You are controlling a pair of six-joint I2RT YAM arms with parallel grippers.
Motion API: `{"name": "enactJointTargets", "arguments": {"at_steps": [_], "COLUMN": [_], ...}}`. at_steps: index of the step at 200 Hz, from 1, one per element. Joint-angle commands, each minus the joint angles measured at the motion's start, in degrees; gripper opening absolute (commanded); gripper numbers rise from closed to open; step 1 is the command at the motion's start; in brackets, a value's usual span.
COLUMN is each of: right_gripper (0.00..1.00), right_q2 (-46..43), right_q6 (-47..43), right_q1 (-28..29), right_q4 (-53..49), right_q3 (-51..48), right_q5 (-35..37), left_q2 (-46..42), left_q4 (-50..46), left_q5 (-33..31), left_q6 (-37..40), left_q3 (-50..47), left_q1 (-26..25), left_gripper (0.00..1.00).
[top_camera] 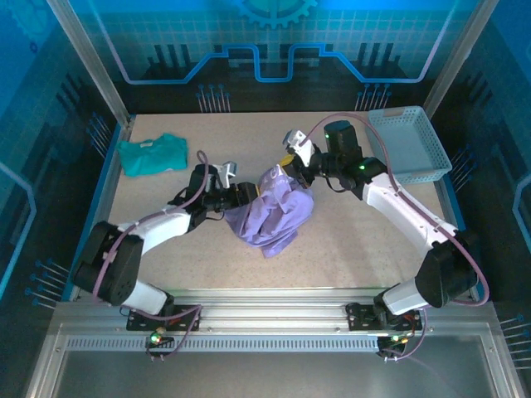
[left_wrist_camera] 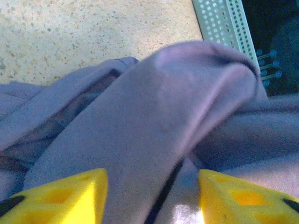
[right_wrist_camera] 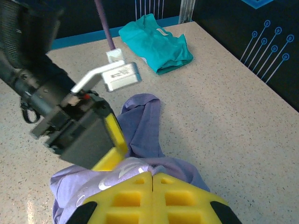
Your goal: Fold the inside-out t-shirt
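The inside-out t-shirt (top_camera: pixel 274 214) is a crumpled lavender heap in the middle of the table. My right gripper (top_camera: pixel 290 169) holds its upper end raised, and in the right wrist view the gripper (right_wrist_camera: pixel 153 174) is shut on the cloth (right_wrist_camera: pixel 142 126), with white print showing beside the fingers. My left gripper (top_camera: pixel 250 196) presses into the heap's left side. In the left wrist view this gripper (left_wrist_camera: pixel 152 175) is open, and a thick fold of the shirt (left_wrist_camera: pixel 154 116) lies between its yellow fingers (left_wrist_camera: pixel 70 196). From the right wrist, the left gripper (right_wrist_camera: pixel 112 140) is close by.
A folded teal-green shirt (top_camera: pixel 152 154) lies at the back left of the table (top_camera: pixel 373 240), also in the right wrist view (right_wrist_camera: pixel 156 42). A pale blue perforated basket (top_camera: pixel 408 146) stands at the back right, its wall (left_wrist_camera: pixel 224 21) in the left wrist view.
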Motion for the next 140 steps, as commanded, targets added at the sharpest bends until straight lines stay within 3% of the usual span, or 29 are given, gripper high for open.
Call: {"name": "enactJointTargets", "arguments": {"at_steps": [1,17,27,71,100,140], "right_gripper": [0.00,0.00,0.00,0.00,0.00,0.00], "right_q2": [-2.5,-3.9,-4.4,-7.8,-14.4,-17.4], "right_q6": [0.6,3.6,5.8,11.2,10.5,12.6], "right_q1": [-1.2,-2.3,-2.7,-3.0,-3.1,-0.4], "right_q4": [1.3,3.5,5.1,7.0,7.7,7.0], "right_q3": [-0.4,1.0,2.7,11.0,1.3,-15.9], "right_q5": [1.2,1.4,1.4,1.7,4.6,4.6], "left_q2": [3.3,4.1,4.0,-3.1,-9.8,-12.7], "left_q4": [3.4,6.0,6.9,9.9,9.9,10.4], "left_q5": [1.5,0.1,-0.8,-7.1,-13.5,-12.6], "left_q6": [-3.2,-4.6,-5.8,-10.3,-8.6,-1.2], "left_q3": [2.7,3.1,4.1,5.5,-1.4,-14.0], "left_q1": [-0.1,1.1,2.3,8.7,10.4,5.5], "left_gripper": [0.27,0.06,0.00,0.00,0.00,0.03]}}
